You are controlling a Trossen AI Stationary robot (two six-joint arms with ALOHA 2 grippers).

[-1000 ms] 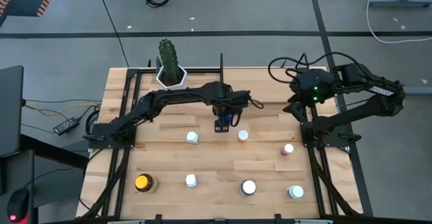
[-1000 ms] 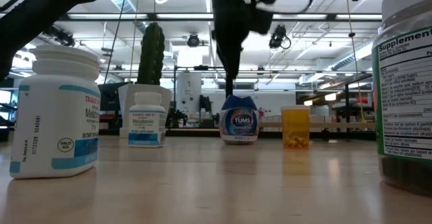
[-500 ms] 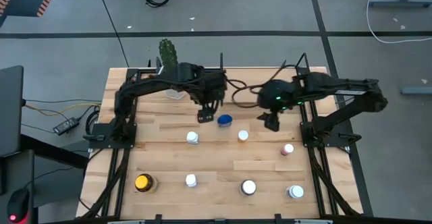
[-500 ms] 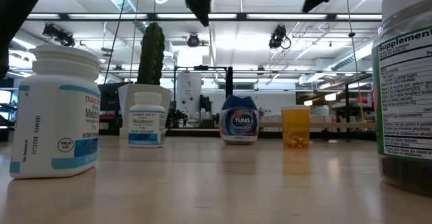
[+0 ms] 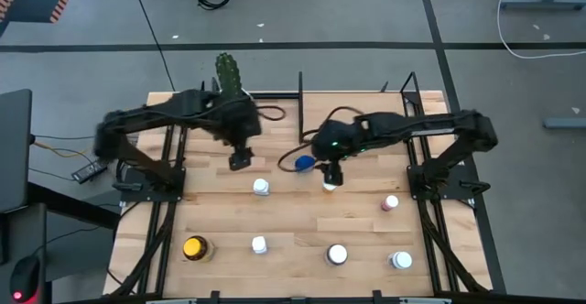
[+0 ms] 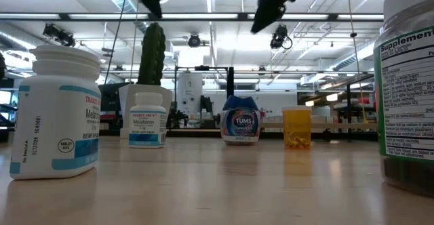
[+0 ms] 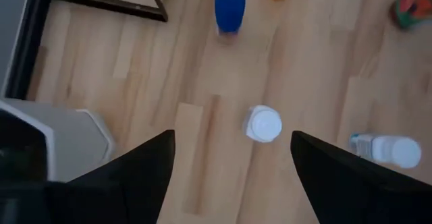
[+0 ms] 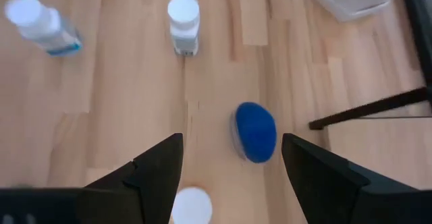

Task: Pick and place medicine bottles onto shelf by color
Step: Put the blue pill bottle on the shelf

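Note:
My left gripper (image 5: 240, 157) hangs open above the table's far left part, with nothing between its fingers; a white-capped bottle (image 7: 263, 124) stands on the boards below it. My right gripper (image 5: 330, 170) is open in the air over the table's middle, beside the blue bottle (image 5: 304, 163) and above a white-capped orange bottle (image 5: 330, 186). In the low view the blue bottle (image 6: 240, 120) and the orange bottle (image 6: 296, 127) stand upright on their bases. Thin black posts (image 5: 300, 86) of the shelf rise at the table's far edge.
A cactus in a white pot (image 5: 229, 89) stands at the far left. More bottles stand apart on the boards: a pink one (image 5: 391, 202), a yellow-lidded one (image 5: 194, 247), and white-capped ones (image 5: 259, 244), (image 5: 338, 254), (image 5: 400, 260). Black rails run along both sides.
My left gripper has drawn away from the blue bottle, rising and going toward the table's left edge; the bottle stays upright where it was. My right gripper has swung from the far right toward the table's middle, sinking and rolling, and now hangs over the orange bottle.

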